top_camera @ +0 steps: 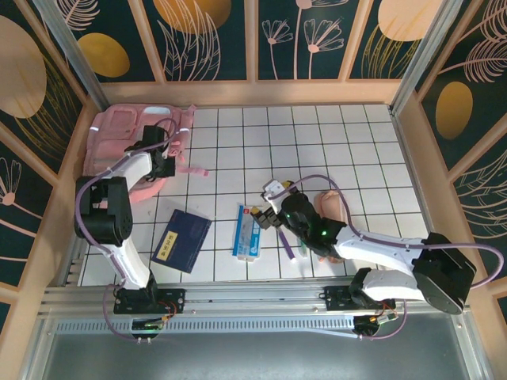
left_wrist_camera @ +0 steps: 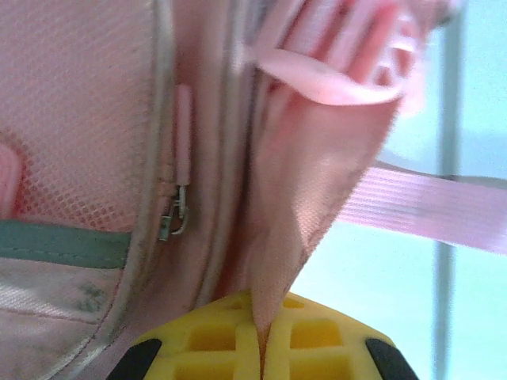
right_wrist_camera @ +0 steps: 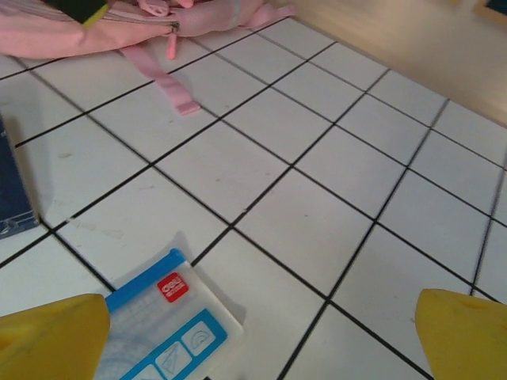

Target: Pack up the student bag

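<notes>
Left claw (left_wrist_camera: 261, 348) is pinched shut on a fold of the pink bag (left_wrist_camera: 79, 119), which lies right ahead of it. Right claw (right_wrist_camera: 261, 336) gapes empty, a blue pack (right_wrist_camera: 170, 328) just beneath. Step judged: opening the bag. Next, the fold probably needs lifting.

From above and behind, you see the whole table (top_camera: 356, 142); your left wrist camera sits tight against the backpack (left_wrist_camera: 79, 103), which your right wrist camera sees from afar.
</notes>
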